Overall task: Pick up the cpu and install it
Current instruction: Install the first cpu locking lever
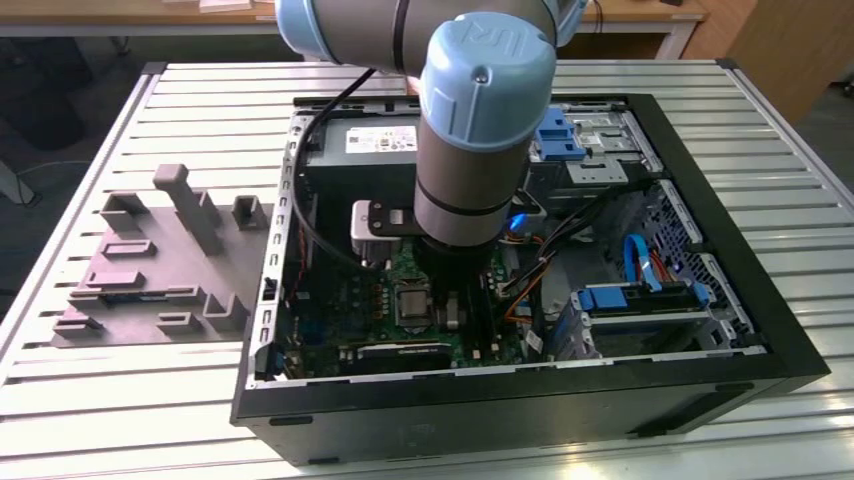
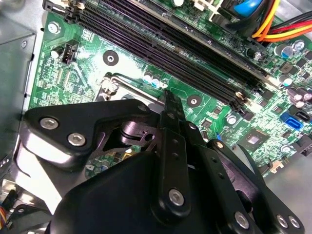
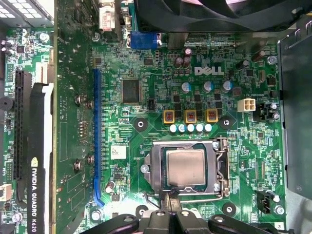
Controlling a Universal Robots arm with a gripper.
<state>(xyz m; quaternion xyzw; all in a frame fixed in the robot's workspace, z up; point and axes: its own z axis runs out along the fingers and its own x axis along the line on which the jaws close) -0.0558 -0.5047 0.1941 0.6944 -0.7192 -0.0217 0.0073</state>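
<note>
The cpu [image 3: 185, 167] lies flat inside the silver socket frame [image 3: 157, 165] on the green motherboard [image 3: 146, 73], its pale metal top showing. My gripper [image 3: 171, 199] hovers at the socket's edge, by the thin wire lever [image 3: 204, 196]. Its fingers are drawn together into one narrow tip, shut, with nothing visible between them. In the second wrist view the gripper [image 2: 168, 97] points down at the socket's corner [image 2: 114, 85]. In the exterior view the arm [image 1: 467, 150] reaches down into the open computer case over the socket [image 1: 411, 300].
Black memory slots [image 2: 170, 44] run beside the socket. A graphics card [image 3: 39, 161] and a blue slot [image 3: 96, 136] lie on the other side. A fan [image 3: 219, 14], cables [image 2: 273, 24] and case walls [image 1: 534, 400] hem in the board. A grey fixture [image 1: 147, 260] sits at the exterior view's left.
</note>
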